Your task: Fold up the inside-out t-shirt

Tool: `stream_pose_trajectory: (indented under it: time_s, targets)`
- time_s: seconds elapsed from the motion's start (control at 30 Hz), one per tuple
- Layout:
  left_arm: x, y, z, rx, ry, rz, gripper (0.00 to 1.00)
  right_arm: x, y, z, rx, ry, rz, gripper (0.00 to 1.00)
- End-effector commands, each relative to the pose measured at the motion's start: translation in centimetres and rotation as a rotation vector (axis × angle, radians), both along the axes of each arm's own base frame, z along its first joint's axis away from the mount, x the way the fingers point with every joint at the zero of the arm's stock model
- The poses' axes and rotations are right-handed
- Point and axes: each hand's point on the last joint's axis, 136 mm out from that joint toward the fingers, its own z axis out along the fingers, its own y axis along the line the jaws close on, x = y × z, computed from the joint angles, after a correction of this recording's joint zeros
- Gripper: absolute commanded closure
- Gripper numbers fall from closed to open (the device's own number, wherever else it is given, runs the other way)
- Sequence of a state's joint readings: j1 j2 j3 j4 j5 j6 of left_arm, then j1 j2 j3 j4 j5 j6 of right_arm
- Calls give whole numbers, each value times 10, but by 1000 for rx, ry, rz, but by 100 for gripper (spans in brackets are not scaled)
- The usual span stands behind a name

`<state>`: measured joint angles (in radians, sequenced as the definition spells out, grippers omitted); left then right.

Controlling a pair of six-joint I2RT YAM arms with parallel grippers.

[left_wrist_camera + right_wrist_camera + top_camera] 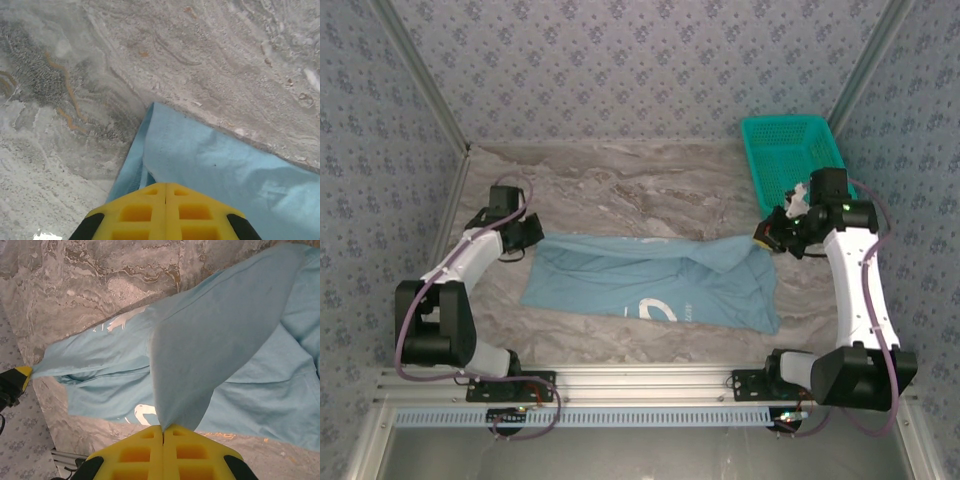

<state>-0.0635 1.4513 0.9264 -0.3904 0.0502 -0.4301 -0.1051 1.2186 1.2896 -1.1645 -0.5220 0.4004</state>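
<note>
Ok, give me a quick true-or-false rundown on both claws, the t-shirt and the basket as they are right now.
1. The right claw is shut on a raised fold of the t-shirt. True.
2. The left claw hangs open over bare table. False: it is shut on the shirt's left corner.
3. The t-shirt lies inside the teal basket. False: it is spread out on the table, and the basket stands apart at the far right.
4. White print shows near the shirt's near edge. True.
</note>
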Motion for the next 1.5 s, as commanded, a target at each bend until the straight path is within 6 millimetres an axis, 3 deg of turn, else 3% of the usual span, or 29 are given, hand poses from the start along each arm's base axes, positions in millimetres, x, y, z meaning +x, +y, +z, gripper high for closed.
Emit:
stream_pose_trajectory:
  time_s: [0.0, 0.1, 0.3, 0.6, 0.77, 0.9, 0.97, 1.03, 1.2, 1.3, 1.47]
  targets:
    - [-5, 7, -18, 33, 38, 11, 100, -22, 4, -9, 31, 81, -3, 100]
    - [-7, 7, -29, 30, 59, 15, 100, -29, 4, -22, 30, 113, -13, 100]
    - [-19, 6, -52, 17, 113, 24, 100, -43, 2, -71, 20, 222, -22, 100]
    - [-34, 7, -77, 15, 156, 39, 96, -47, -40, -117, -256, 284, -55, 97]
    - [-34, 4, -64, -9, 126, 53, 79, -44, -57, -138, -391, 318, -59, 80]
    - [-35, 3, -35, -36, 39, 85, 59, -40, -67, -121, -581, 271, -17, 62]
    - [-35, 0, -20, -49, -10, 90, 50, -34, -54, -108, -626, 191, 43, 57]
    - [-35, -3, -8, -58, -50, 84, 45, -27, -20, -105, -580, 72, 160, 50]
    - [-30, -13, 9, -87, -93, 68, 42, -32, 46, -132, -476, 95, 312, 56]
    - [-28, -18, 11, -92, -88, 52, 41, -36, 62, -148, -534, 129, 380, 56]
    - [-26, -24, 10, -99, -78, 31, 41, -39, 71, -169, -584, 178, 432, 57]
